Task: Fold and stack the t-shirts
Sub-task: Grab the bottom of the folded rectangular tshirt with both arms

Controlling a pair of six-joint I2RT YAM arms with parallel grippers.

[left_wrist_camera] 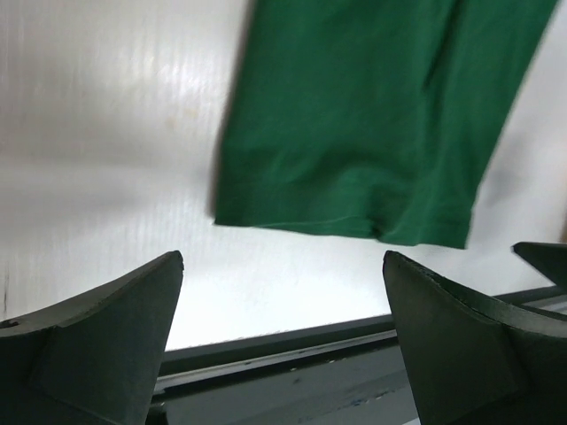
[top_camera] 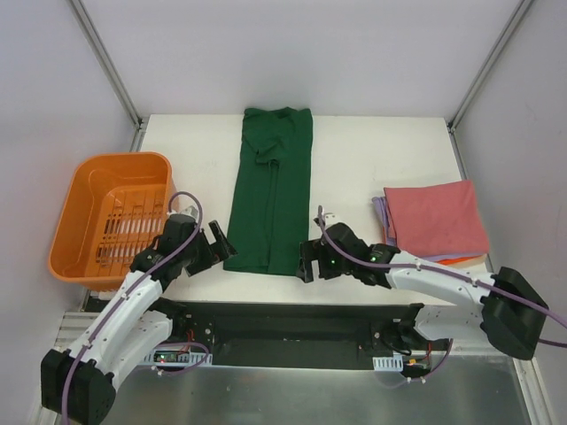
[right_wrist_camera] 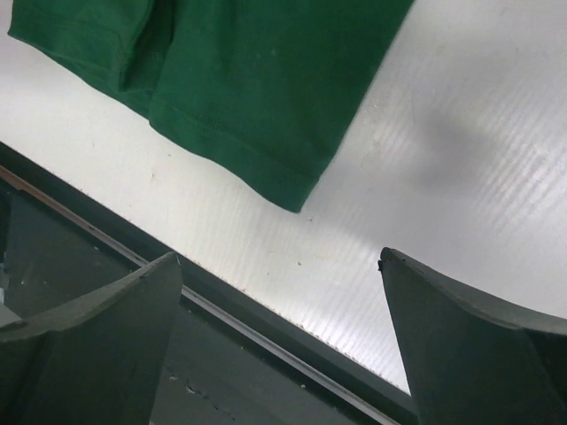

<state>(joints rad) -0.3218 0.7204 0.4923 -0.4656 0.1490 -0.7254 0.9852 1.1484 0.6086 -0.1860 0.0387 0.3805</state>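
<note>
Setting: white table (top_camera: 372, 159) enclosed by pale walls (top_camera: 292, 53), with metal struts (top_camera: 106, 62) running to its far corners.

Item 1. Dark green t-shirt (top_camera: 270, 199): lay flat at the middle of the table, folded lengthwise into a long narrow strip. Collar end was at the far edge; hem was close to the near edge. Both wrist views showed the hem corners resting flat on the table surface.

Item 2. Folded stack (top_camera: 436, 221): sat on the right side of the table, well apart from the green shirt. Pink-red shirt (top_camera: 438, 217) was on top, the lavender shirt (top_camera: 380, 212) showed along the left edge beneath it, and a sliver of the orange shirt (top_camera: 461, 259) showed at the near edge.

Item 3. Orange slotted basket (top_camera: 89, 212): stood at the left edge of the table, nothing visible inside.

Item 4. Left pincer (top_camera: 215, 251): was just beside the near-left corner of the green hem, fingers spread wide, holding nothing, not touching the cloth.

Item 5. Right pincer (top_camera: 307, 257): was just beside the near-right corner of the hem, fingers likewise spread wide and holding nothing.
</note>
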